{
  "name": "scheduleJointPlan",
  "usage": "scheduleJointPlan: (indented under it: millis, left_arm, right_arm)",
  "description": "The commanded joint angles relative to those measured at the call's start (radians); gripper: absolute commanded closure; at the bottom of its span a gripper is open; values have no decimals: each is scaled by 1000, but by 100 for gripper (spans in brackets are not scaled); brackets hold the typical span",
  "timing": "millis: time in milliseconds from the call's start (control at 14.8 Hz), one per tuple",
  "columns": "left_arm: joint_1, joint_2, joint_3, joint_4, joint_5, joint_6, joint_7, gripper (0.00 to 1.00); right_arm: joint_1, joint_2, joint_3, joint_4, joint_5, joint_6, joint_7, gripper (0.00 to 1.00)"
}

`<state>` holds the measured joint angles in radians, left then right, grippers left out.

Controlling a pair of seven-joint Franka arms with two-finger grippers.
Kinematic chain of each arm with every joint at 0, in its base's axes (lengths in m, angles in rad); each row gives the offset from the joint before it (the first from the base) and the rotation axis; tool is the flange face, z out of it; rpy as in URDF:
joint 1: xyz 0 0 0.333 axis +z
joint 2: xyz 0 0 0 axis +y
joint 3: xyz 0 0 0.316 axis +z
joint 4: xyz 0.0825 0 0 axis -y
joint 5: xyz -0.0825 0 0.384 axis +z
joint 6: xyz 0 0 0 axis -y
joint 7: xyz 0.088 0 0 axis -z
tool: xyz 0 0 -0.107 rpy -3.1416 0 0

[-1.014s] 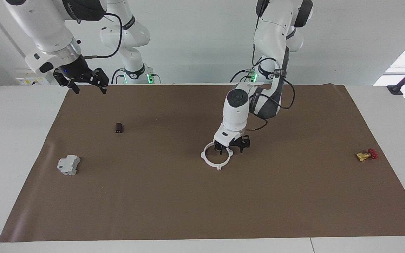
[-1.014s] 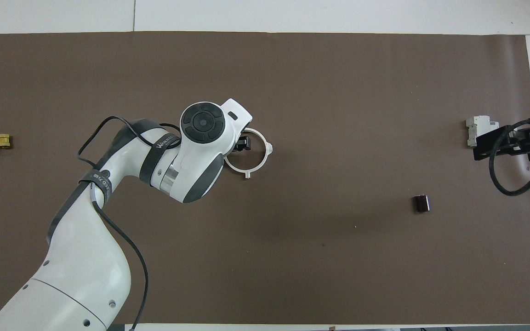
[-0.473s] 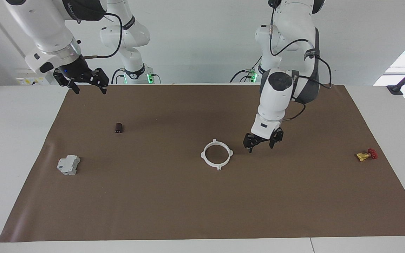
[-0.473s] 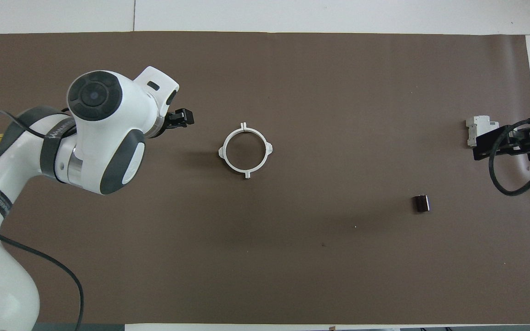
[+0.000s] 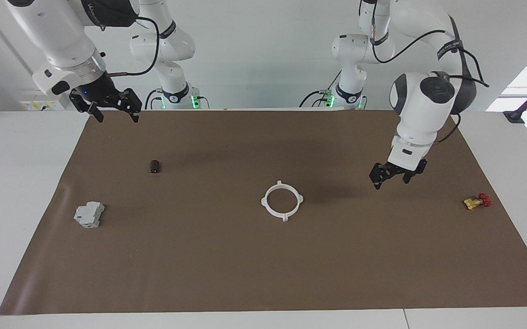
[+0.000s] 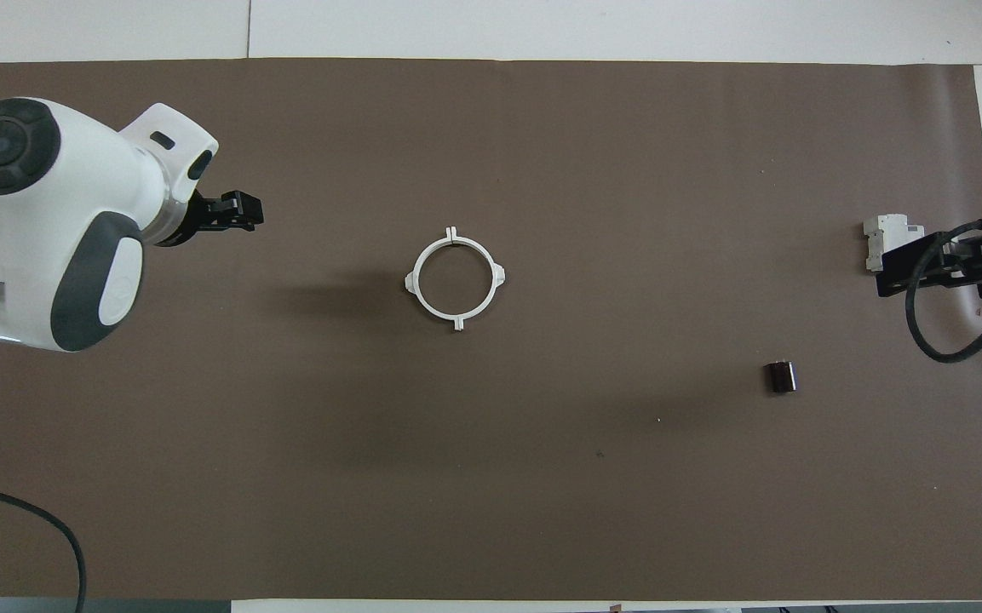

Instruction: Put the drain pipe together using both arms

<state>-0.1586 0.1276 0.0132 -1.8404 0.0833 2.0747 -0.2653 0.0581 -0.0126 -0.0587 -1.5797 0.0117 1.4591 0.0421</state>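
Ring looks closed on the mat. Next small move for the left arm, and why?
Probably just park the left gripper over bare mat: the drain pipe lies as one joined ring, untouched by either gripper, and the right gripper waits raised at its own end.

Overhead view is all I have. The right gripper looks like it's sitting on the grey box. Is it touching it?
Observer: No. The facing view shows the right gripper up in the air over the corner of the mat by the robots, well clear of the grey box.
Operator: Is the left one holding anything?
Observer: Nothing. The left gripper hangs above the mat with its jaws open, apart from the joined ring.
Operator: Anything hidden under that arm?
Observer: Yes, a small red-and-yellow valve lies on the mat toward the left arm's end.
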Motion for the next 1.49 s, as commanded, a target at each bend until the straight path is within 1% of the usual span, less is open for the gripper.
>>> scheduleJointPlan:
  millis: [0, 135, 270, 338, 541, 811, 878, 1081, 1216, 1419]
  left_arm:
    - [83, -78, -7, -31, -36, -34, 110, 0]
    - [134, -114, 2, -19, -85, -61, 184, 0]
    - [172, -141, 4, -5, -86, -82, 202, 0]
    - [180, -143, 5, 19, -85, -112, 215, 0]
    - [203, -126, 7, 139, -85, -246, 299, 0]
    - [202, -88, 5, 282, -85, -398, 302, 0]
    - [200, -89, 4, 288, -86, -427, 307, 0]
    - [194, -103, 4, 273, -120, -461, 308, 0]
    - [194, -115, 4, 248, -120, -455, 307, 0]
    - [192, -117, 4, 244, -120, -464, 310, 0]
  right_arm:
    - [-11, -9, 10, -16, -6, 21, -4, 0]
    - [-11, -9, 10, -16, -6, 21, -4, 0]
    - [-11, -9, 10, -16, -6, 32, -8, 0]
    - [-11, -7, 10, -16, -6, 47, -10, 0]
    - [-12, -6, 10, -16, -6, 58, -10, 0]
    - [-12, -6, 10, -16, -6, 56, -10, 0]
    - [-12, -6, 10, -16, -6, 56, -10, 0]
    - [-12, -6, 10, -16, -6, 56, -10, 0]
    - [-12, -6, 10, -16, -6, 56, -10, 0]
    - [-12, -6, 10, -16, -6, 56, -10, 0]
